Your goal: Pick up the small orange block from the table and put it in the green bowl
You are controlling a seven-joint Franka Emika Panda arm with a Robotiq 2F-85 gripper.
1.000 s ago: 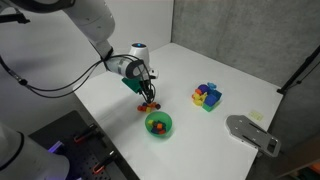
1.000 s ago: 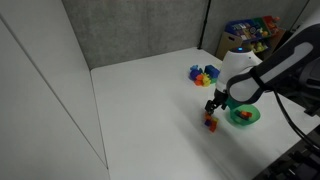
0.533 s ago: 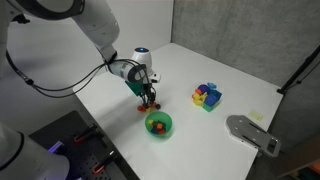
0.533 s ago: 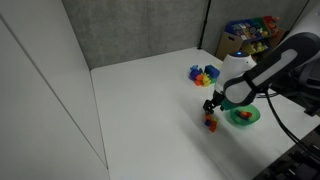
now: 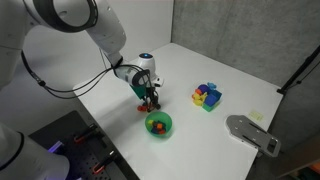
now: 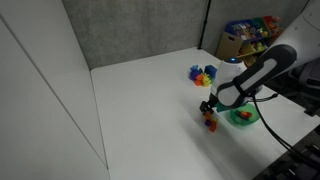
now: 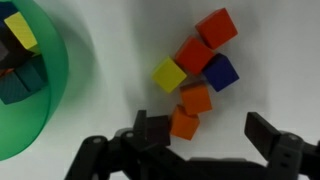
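Below grey walls (image 5: 240, 30), a white table (image 5: 240, 90) holds the green bowl (image 5: 168, 127).

Orange block (image 7: 184, 124) near green bowl (image 7: 52, 95).

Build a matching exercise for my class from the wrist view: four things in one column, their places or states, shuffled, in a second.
1 green bowl
2 loose yellow block
3 loose blue block
4 fingers

A open, along the bottom edge
B left edge, blocks inside
C outside the bowl, farther from it
D outside the bowl, nearer it

Pairs: 1-B, 2-D, 3-C, 4-A
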